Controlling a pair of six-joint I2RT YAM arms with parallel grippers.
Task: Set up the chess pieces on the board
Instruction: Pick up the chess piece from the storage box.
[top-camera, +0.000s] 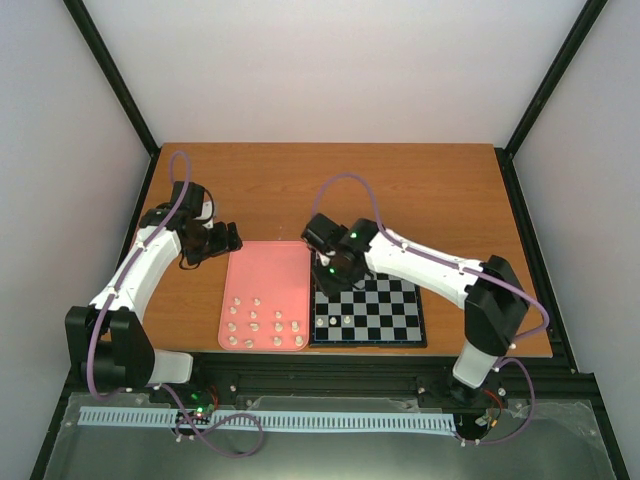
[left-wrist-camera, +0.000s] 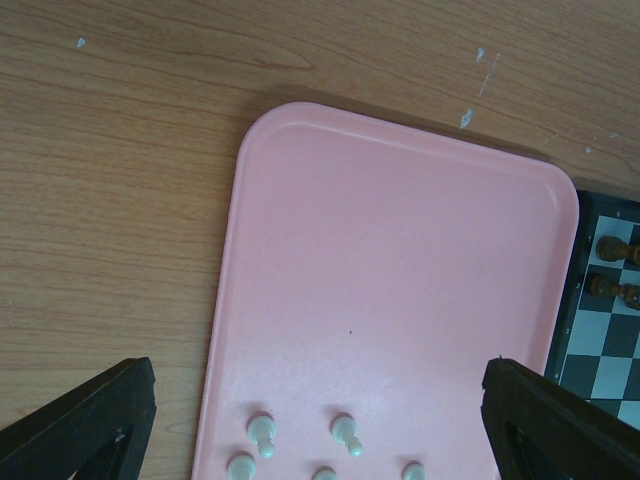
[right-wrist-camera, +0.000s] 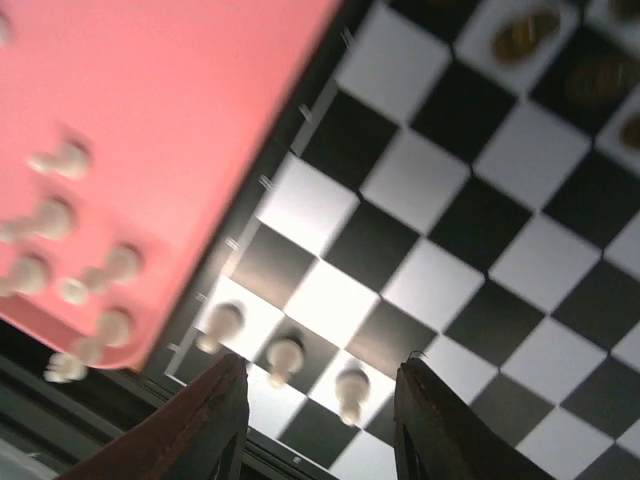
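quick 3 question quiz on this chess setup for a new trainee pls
1. True or false: in the top view, the pink tray lies left of the board.
2. How many white pieces stand on the board in the right wrist view?
3. The right tool hangs above: A the tray, B the board, C neither.
Key: 1 true; 2 three; 3 B.

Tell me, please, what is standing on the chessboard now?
Three cream-white pieces stand in a line near the near-left corner of the board, and dark pieces stand on its far side. From above, the right arm covers part of that side, so their count is unclear.
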